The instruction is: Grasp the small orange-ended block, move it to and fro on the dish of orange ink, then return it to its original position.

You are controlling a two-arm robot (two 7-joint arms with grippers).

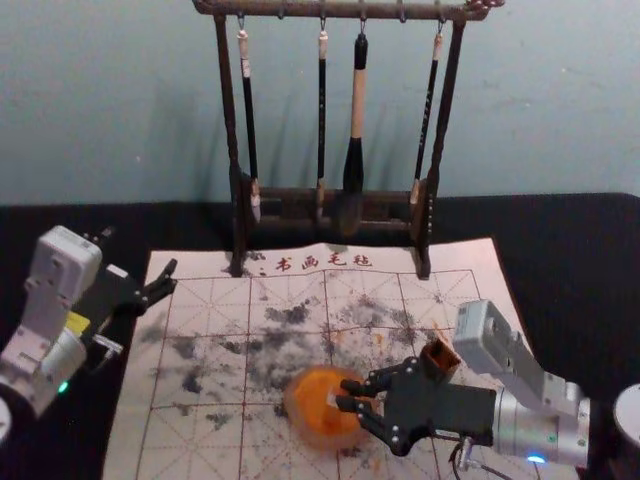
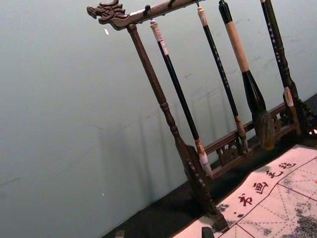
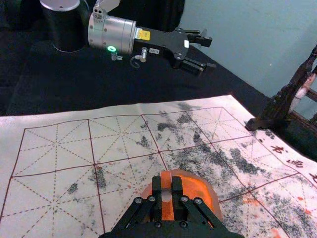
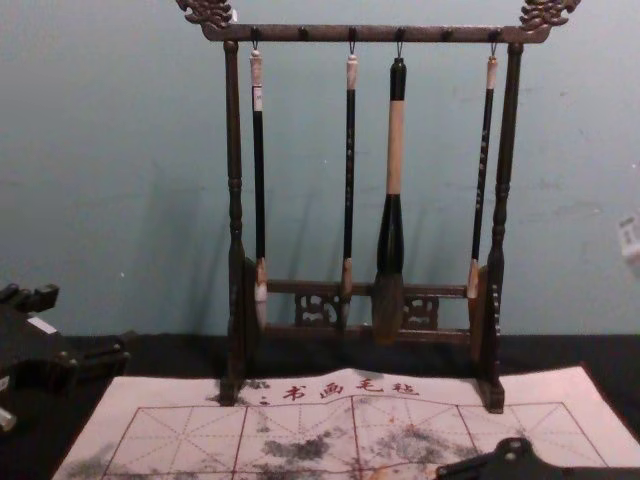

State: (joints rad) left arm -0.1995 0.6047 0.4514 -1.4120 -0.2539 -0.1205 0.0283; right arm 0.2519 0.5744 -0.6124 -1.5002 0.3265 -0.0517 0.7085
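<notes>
Block (image 3: 166, 191) is sitting over the orange ink dish (image 3: 214, 198); whether it's touching ink, I can't tell. Right gripper's (image 3: 166, 194) fingers are pinching it from both sides. I'm watching for hard pressing, which could be twisting the block or skidding the dish; wide strokes could be catching the rim. Wet end may be dripping on the return, and the brown box (image 1: 439, 360) is standing close enough to be bumped. Gridded mat (image 1: 200, 455), smudged black, is covering part of the dark table (image 1: 580, 260). Brush rack (image 1: 229, 110) is standing behind, against a blue-grey wall (image 1: 120, 110). Left gripper (image 1: 166, 281) is idling at the mat's left edge, fingers spread.
</notes>
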